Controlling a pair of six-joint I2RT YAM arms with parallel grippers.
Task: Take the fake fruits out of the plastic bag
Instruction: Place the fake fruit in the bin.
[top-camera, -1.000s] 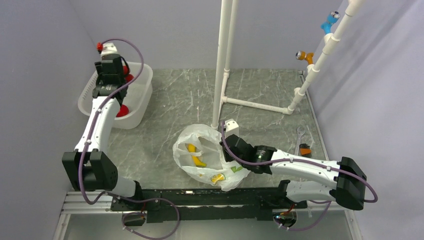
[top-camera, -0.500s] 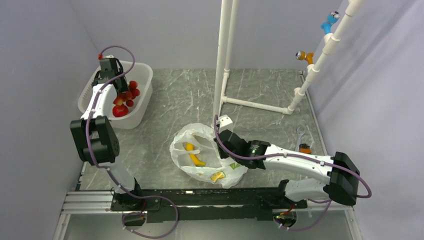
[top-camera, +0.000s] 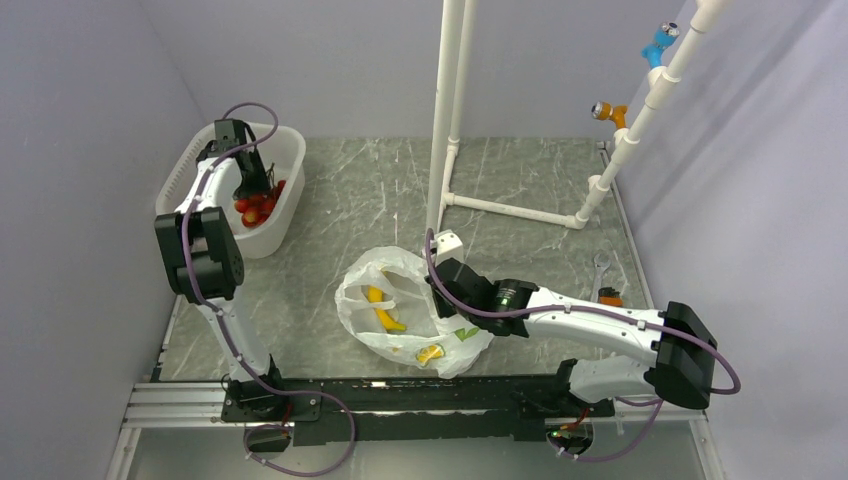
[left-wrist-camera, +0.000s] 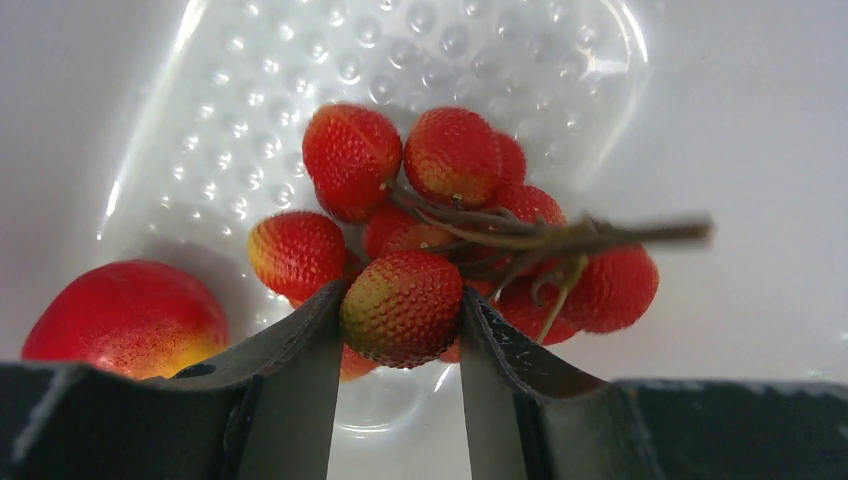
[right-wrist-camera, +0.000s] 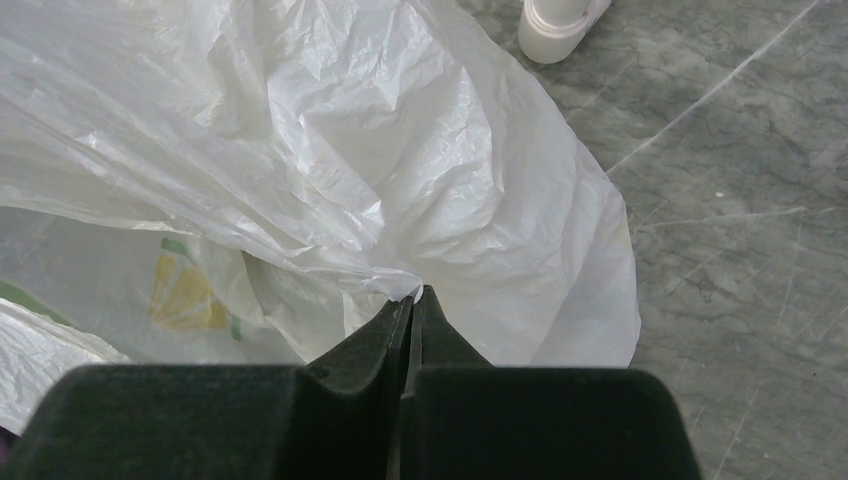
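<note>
The table (top-camera: 350, 180) is seen from above, with the bag (top-camera: 400, 272) lying crumpled near its front middle, mouth open. The tub (top-camera: 287, 160) is set at the far left corner. Inside the bag, the banana (top-camera: 383, 310) is spotted, not yet lifted out. In the tub, the red fruit (left-wrist-camera: 125, 320) is lying beside the cluster (left-wrist-camera: 440, 230), and one ball of it is clamped by the left gripper (left-wrist-camera: 402, 305). A fold of the bag is pinched tight in the right gripper (right-wrist-camera: 412, 300).

L end effector (left-wrist-camera: 400, 300), R end effector (right-wrist-camera: 412, 297) closed
</note>
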